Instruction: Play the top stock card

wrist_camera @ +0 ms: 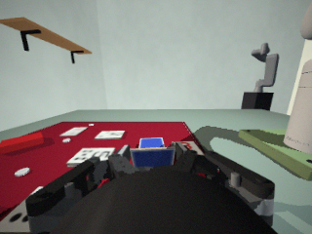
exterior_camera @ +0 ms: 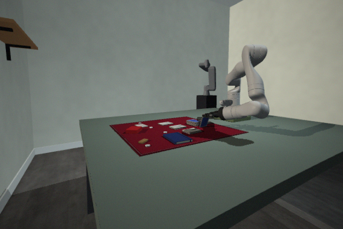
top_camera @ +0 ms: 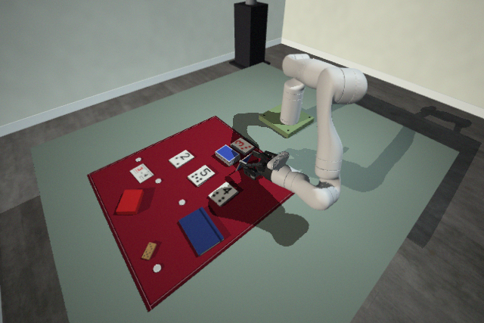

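One card [exterior_camera: 204, 122] [wrist_camera: 152, 157] (blue-backed), tilted, gripped.

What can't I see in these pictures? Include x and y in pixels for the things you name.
- The held card's [top_camera: 244, 163] [exterior_camera: 204, 122] [wrist_camera: 153, 157] number: only its blue back shows, in every view.
- The stock's [top_camera: 227, 153] [exterior_camera: 193, 121] [wrist_camera: 151, 142] lower cards: covered by its top one, top view.
- The blue book's [top_camera: 200, 230] [exterior_camera: 177, 138] pages: under its cover, top view.

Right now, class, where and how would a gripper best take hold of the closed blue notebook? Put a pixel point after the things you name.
Probably by the edges of its two long sides, midway along, from above: the closed blue notebook [top_camera: 200, 231] [exterior_camera: 176, 138] lies flat, so its covers offer no opposed grip, while its raised side edges do. Whether the fingers span it, I cannot tell.
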